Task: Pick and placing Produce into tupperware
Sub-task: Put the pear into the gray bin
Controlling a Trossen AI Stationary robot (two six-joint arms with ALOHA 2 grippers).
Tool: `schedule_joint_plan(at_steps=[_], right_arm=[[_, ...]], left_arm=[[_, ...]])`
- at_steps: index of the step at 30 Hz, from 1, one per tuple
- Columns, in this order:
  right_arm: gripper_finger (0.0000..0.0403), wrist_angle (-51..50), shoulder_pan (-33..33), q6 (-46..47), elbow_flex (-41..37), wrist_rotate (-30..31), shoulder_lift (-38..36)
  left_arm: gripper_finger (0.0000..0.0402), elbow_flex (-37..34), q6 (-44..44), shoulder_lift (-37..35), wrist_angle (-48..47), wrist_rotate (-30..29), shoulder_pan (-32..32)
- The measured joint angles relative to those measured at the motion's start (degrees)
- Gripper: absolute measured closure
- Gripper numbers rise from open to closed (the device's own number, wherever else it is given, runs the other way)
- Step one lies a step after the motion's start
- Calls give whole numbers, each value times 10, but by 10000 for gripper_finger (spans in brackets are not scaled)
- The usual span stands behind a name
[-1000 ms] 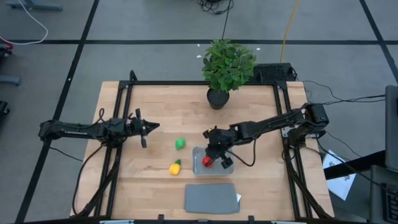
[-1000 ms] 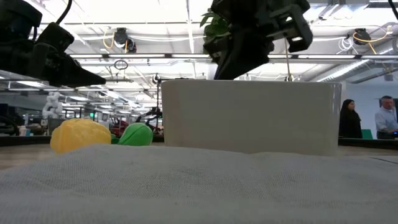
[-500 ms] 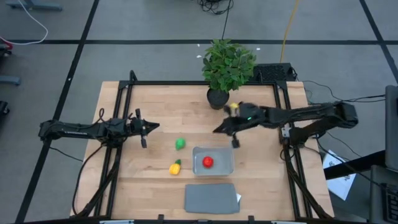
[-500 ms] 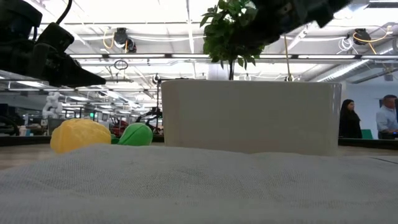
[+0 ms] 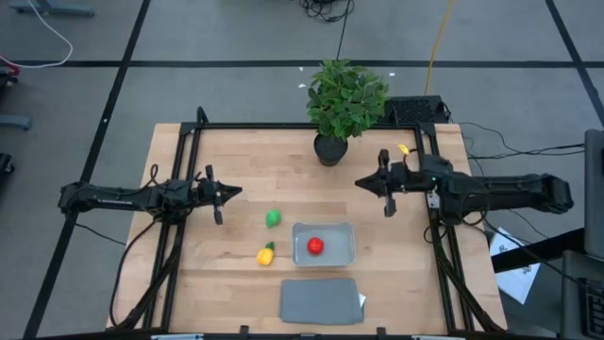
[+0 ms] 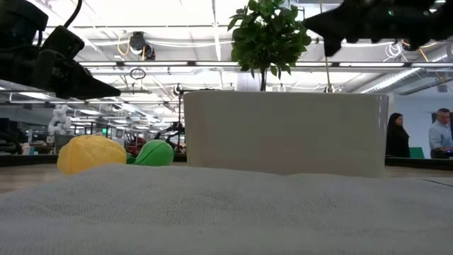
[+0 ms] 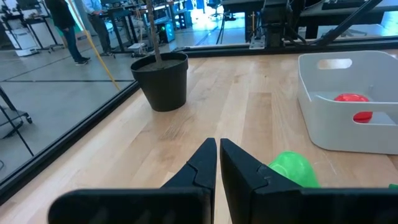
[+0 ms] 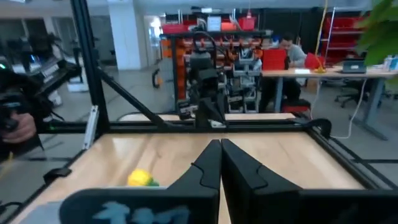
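Note:
The round red piece [image 5: 314,246] lies inside the translucent tupperware [image 5: 300,247], and it shows there in the left wrist view too [image 7: 351,98]. The green piece [image 5: 274,218] and the yellow piece with a green tip [image 5: 266,253] rest on the wood left of the container. My right gripper [image 5: 360,182] hovers shut above the table, right of the plant pot and beyond the container. My left gripper [image 5: 236,192] waits shut at the table's left, a short way from the green piece [image 7: 291,168].
A potted plant [image 5: 330,148] stands at the table's far middle. The folded grey cloth [image 5: 321,300] lies near the front edge, just in front of the container. Black frame rails run along the table's left and right sides. Bare wood spreads between the two grippers.
My right gripper stood over the tupperware at the red piece a second ago. It has since risen and drawn back toward the table's far right, levelling out. The red piece stays lying in the container. The left arm has kept still.

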Motion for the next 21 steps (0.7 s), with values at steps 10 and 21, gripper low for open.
schedule_joint_plan(at_steps=[10,21], right_arm=[[403,108,20,59,-138,95,-33],[403,145,48,53,-183,107,-77]], left_arm=[[376,0,-2,0,2,0,0],[376,0,-6,0,4,0,0]])
